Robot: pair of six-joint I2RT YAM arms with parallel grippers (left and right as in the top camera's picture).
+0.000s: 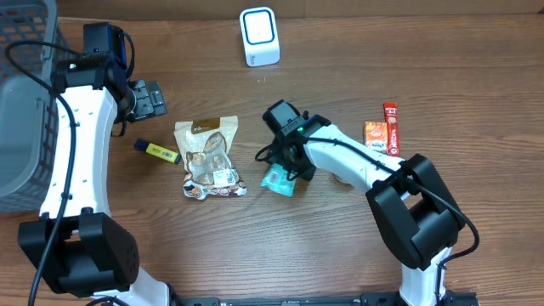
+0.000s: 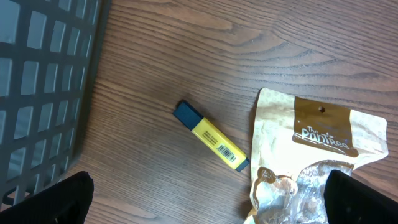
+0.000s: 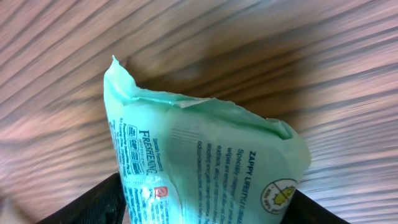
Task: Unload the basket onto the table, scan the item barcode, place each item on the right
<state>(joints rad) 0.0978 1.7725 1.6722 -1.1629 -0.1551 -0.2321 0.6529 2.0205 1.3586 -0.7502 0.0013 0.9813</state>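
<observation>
A mint-green wipes packet (image 3: 205, 155) fills the space between my right gripper's (image 3: 205, 208) two black fingers, which press on both of its sides. From overhead the packet (image 1: 278, 180) pokes out below the right gripper (image 1: 287, 166) near the table's middle. The barcode itself does not show. The white scanner (image 1: 259, 36) stands at the back centre. My left gripper (image 1: 151, 98) hangs open at the left with nothing between its fingers (image 2: 53, 199), above bare wood.
A yellow highlighter (image 1: 157, 151) (image 2: 211, 135) and a beige snack pouch (image 1: 208, 157) (image 2: 317, 149) lie left of centre. A grey basket (image 1: 21, 110) (image 2: 37, 81) stands at the far left. An orange box (image 1: 375, 136) and a red stick pack (image 1: 391, 127) lie at the right.
</observation>
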